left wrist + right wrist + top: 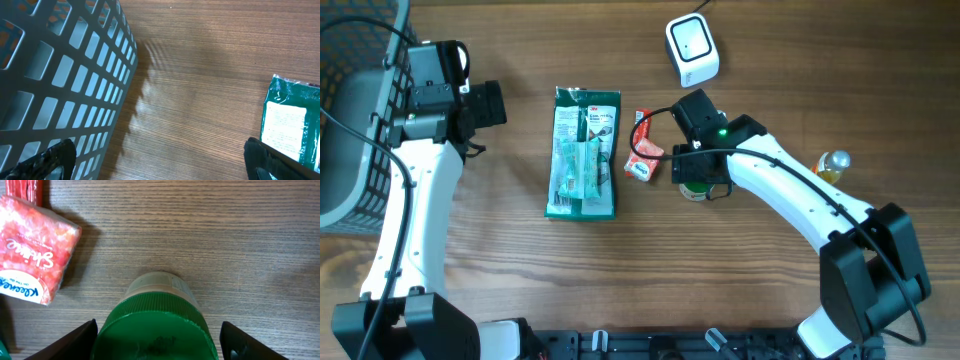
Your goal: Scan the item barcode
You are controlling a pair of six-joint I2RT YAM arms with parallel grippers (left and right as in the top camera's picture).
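A jar with a green ribbed lid (156, 332) stands upright on the wooden table, just right of a red Kleenex tissue pack (35, 250). My right gripper (157, 326) hangs over it, open, one finger on each side of the lid, with a sliver of room on the right. The white scanner (692, 48) sits at the far edge, beyond the jar (694, 192). My left gripper (160, 150) is wide open over bare wood by the basket, holding nothing. I cannot make out a barcode on the jar.
A grey mesh basket (55, 75) stands at the far left. A green flat package (585, 152) lies mid-table, its corner seen in the left wrist view (290, 120). A small red packet (642, 124) lies behind the tissues. A yellow bottle (833, 163) lies at the right.
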